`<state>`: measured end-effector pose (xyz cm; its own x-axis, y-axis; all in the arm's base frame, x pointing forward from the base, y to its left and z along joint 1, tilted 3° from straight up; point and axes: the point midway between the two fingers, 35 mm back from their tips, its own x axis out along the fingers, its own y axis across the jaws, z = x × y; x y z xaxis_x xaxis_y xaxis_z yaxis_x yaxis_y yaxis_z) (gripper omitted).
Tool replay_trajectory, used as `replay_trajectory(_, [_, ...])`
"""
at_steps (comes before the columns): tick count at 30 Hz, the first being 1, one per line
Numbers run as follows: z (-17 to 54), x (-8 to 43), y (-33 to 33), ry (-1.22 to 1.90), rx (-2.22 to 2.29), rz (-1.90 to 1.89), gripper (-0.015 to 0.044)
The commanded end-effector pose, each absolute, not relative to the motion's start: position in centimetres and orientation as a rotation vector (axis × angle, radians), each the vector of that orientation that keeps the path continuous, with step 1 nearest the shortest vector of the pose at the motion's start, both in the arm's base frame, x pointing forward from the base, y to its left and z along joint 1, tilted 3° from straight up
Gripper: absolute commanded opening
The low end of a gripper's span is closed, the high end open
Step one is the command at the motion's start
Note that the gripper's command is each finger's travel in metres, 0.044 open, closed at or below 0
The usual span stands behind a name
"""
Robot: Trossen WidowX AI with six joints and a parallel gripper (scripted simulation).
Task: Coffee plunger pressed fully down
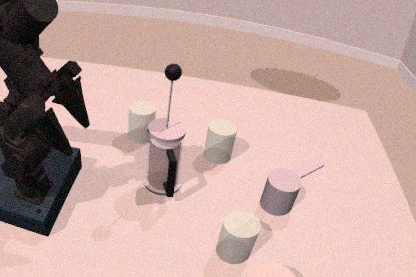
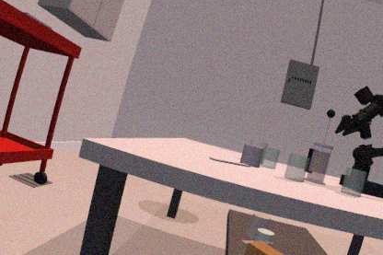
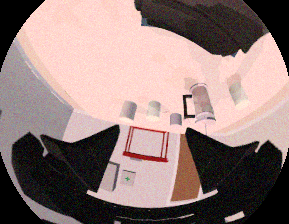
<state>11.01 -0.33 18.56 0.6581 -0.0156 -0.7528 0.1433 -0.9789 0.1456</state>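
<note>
The coffee press (image 1: pixel 158 165) (image 2: pixel 320 166) (image 3: pixel 202 102) stands upright on the table, with its black handle (image 1: pixel 171 175) (image 3: pixel 185 106) on one side. Its plunger is up: the black knob (image 1: pixel 173 72) (image 2: pixel 330 113) sits on a long thin rod (image 1: pixel 170 102) high above the lid (image 1: pixel 159 127). In the wrist view the knob cannot be made out. My gripper (image 1: pixel 79 140) (image 3: pixel 153 130) is open with nothing between its fingers. In the top view it is left of the press, apart from it, with its fingertips lower than the knob.
Pale glasses (image 1: pixel 142 124) (image 1: pixel 220 144) (image 1: pixel 238 239) stand behind, right and front right of the press; the first two are close to it. A darker cup (image 1: pixel 279 194) stands farther right, with a thin stick (image 1: pixel 313 171) beside it. A red cart (image 2: pixel 41 37) stands beyond the table.
</note>
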Motion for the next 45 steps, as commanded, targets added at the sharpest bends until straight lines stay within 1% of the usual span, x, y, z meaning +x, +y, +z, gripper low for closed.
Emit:
replay_trajectory(1, [18.6,11.1,-0.3,0.118,2.667,-1.211,0.0426])
replay_trajectory(2, [18.8,11.2,-0.2,0.147,2.639,-1.191,0.044])
replay_trajectory(8, [21.0,13.6,1.6,0.474,2.277,-0.898,0.044])
replay_trajectory(13, [22.8,15.2,3.5,0.682,1.797,-0.576,0.044])
replay_trajectory(18, [24.6,16.4,5.5,0.78,1.31,-0.257,0.044])
replay_trajectory(25, [27.0,17.7,9.1,0.767,0.625,0.173,0.044])
replay_trajectory(37, [29.7,18.3,14.2,0.566,-0.121,0.608,0.044])
replay_trajectory(42, [29.6,18.2,14.7,0.541,-0.194,0.65,0.044])
replay_trajectory(45, [28.3,18.2,14.7,0.541,-0.194,0.65,0.044])
